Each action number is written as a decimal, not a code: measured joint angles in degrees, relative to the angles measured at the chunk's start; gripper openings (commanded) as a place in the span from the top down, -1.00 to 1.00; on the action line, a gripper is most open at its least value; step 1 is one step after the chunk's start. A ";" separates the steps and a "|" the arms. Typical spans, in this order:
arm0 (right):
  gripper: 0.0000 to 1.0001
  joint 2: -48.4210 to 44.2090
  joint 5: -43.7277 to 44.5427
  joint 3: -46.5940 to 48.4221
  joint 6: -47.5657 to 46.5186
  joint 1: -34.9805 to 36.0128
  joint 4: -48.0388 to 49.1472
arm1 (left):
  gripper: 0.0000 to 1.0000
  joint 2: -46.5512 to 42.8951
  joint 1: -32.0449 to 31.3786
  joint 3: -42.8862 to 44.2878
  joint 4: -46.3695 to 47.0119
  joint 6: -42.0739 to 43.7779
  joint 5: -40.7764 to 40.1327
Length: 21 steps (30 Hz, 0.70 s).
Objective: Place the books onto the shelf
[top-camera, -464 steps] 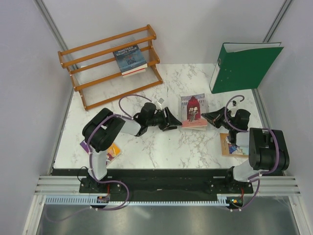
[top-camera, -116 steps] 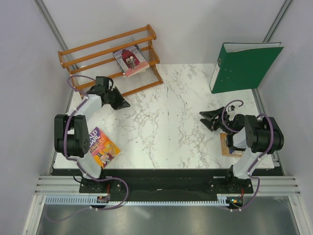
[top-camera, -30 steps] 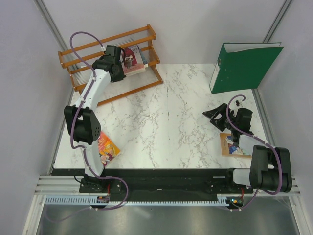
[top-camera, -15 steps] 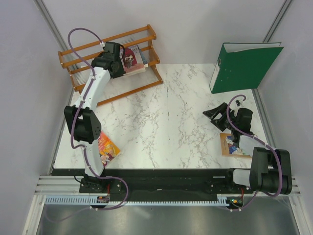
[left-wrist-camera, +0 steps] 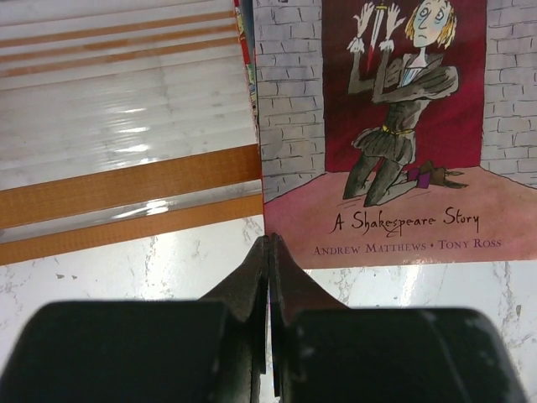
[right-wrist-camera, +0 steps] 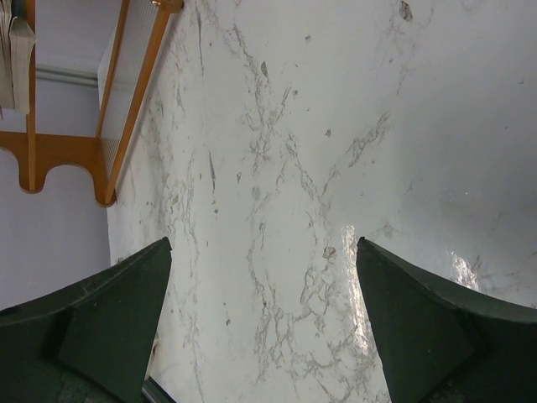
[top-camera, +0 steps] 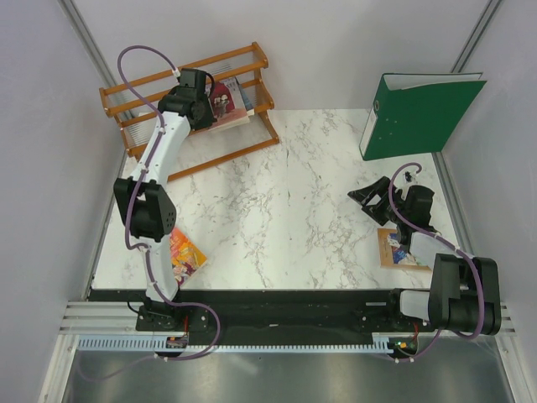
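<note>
Now left gripper (left-wrist-camera: 268, 249), tips pinched together on nothing, has edged up to pink-maroon picture paperback (left-wrist-camera: 377, 126) lying on orange-brown slatted wooden shelf (left-wrist-camera: 126, 180). Right gripper (right-wrist-camera: 264, 319) just spread wide, empty. Likely a squaring nudge, with the next pickup readied.

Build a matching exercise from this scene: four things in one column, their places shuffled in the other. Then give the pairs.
Things
1. green binder
2. Shakespeare book
3. orange-brown book
4. yellow-purple book

Places
A. flat on the table, near left
B. on the shelf
C. upright, far right
D. flat on the table, near right

Pairs: 1-C, 2-B, 3-D, 4-A
</note>
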 measured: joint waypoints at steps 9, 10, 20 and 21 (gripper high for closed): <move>-0.96 0.00 0.00 0.00 -0.24 0.00 0.02 | 0.96 0.46 0.09 1.09 0.15 0.00 1.25; -0.96 0.00 0.02 0.00 -0.24 0.00 0.02 | 0.96 0.46 0.09 1.09 0.15 0.00 1.11; -0.96 -0.42 0.46 -0.42 0.90 0.00 0.94 | 0.96 -1.60 0.15 -3.15 0.26 -0.13 -0.98; -0.96 -0.68 0.70 -0.46 0.96 0.00 0.92 | 0.96 -1.60 0.17 -3.48 0.26 -0.28 -1.05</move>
